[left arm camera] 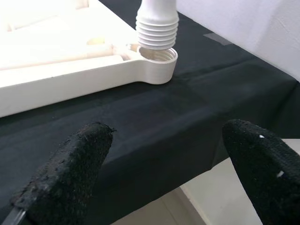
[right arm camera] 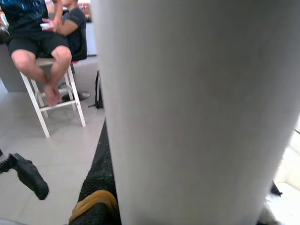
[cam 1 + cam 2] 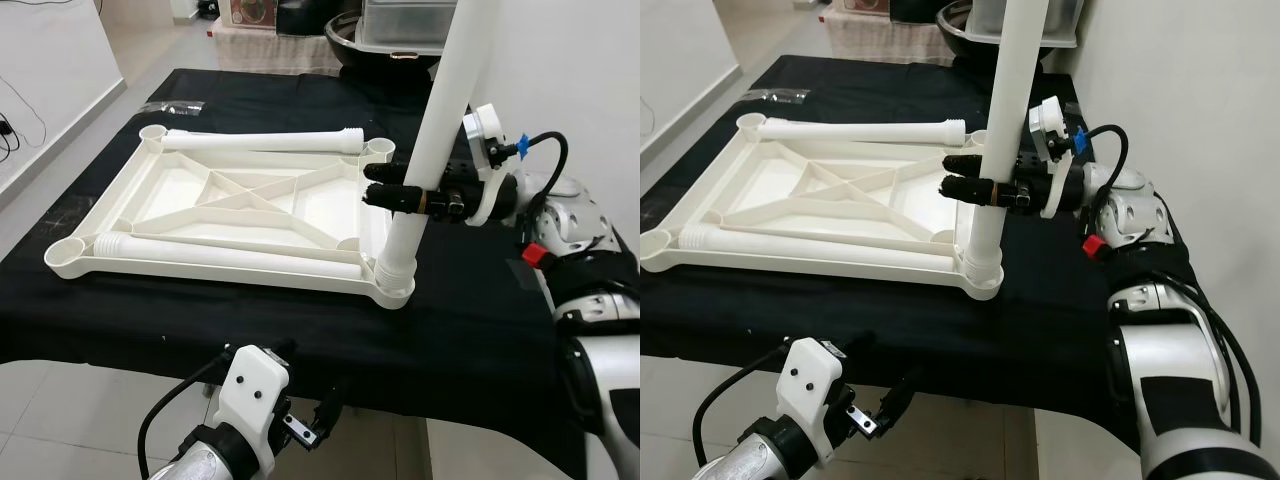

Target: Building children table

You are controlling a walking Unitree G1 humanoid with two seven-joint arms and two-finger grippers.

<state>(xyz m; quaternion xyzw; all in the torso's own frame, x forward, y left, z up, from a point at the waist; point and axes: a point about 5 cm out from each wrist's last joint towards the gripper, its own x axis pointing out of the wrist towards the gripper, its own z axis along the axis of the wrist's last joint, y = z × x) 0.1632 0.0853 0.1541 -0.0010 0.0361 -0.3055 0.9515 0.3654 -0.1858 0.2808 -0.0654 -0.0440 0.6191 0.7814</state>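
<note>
Black cloth covers the work surface (image 3: 470,330), and on it lies the white tabletop (image 3: 150,215) of the child's table, underside up, with a round socket (image 3: 392,290) at each corner. The leg (image 3: 440,120) being fitted stands nearly upright, leaning slightly, its ribbed end held just over the near corner socket directly below the right gripper (image 3: 385,192). That claw is clamped around the leg partway up its length, fingers reaching across it from the robot's right. Seen from the left wrist, several ribs of the threaded end sit above the socket rim, so in my judgement the leg is not yet seated.

The risk from here is cross-threading or jamming: with the leg tilted, pushing or turning could bind the ribs against the rim. A sideways pull could also tip the light tabletop or drag it on the cloth, since nothing holds it down.

Two more legs (image 3: 260,140) lie flat on the tabletop, one along the far edge and one along the near edge, both well off to the left of the clamped claw and out of its way. The left gripper (image 3: 325,420) is held in front of the table's near edge, fingers (image 1: 70,164) spread apart and empty. Beyond the table stand a dark bowl (image 3: 345,40) and a clear box (image 3: 405,25). From the right wrist, people sit on a white stool (image 2: 51,101) in the background.
</note>
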